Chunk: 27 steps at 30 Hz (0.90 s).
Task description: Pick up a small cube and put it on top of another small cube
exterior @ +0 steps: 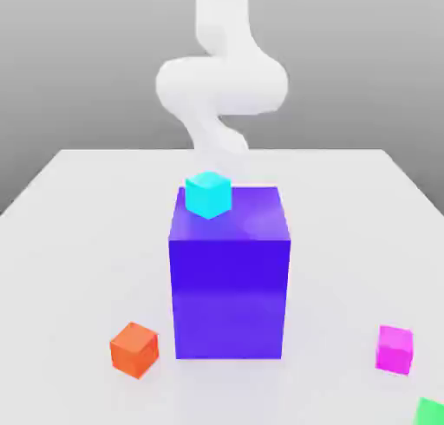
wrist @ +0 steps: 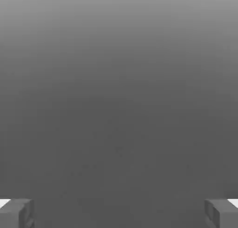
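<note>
Fingers (wrist: 16,213) spread wide, holding nothing, with the cyan cube (exterior: 208,194) nowhere between them

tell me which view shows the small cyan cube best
The exterior view. There the small cyan cube sits in plain sight on a top corner of the tall blue block, toward the exterior view's left. The hand view gives nothing of it, just grey background between the open gripper.
</note>
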Each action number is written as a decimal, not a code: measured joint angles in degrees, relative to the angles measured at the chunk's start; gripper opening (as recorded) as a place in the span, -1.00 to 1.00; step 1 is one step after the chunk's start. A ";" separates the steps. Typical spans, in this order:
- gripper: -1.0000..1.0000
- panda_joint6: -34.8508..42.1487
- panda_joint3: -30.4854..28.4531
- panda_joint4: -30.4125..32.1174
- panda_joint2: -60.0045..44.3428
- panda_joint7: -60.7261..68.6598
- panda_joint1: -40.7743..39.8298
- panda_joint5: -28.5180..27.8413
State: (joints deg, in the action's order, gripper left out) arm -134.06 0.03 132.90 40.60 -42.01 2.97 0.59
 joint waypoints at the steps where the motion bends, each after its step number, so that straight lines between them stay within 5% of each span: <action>1: 0.00 -0.97 0.09 0.48 -2.26 1.65 1.21 0.28; 16: 0.00 -14.56 4.58 7.16 -33.58 23.42 15.52 2.26; 27: 0.00 -25.63 6.77 10.69 -56.55 30.24 23.81 -5.99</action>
State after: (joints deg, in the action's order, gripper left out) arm -159.69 6.80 143.59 -15.95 -11.78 26.77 -5.40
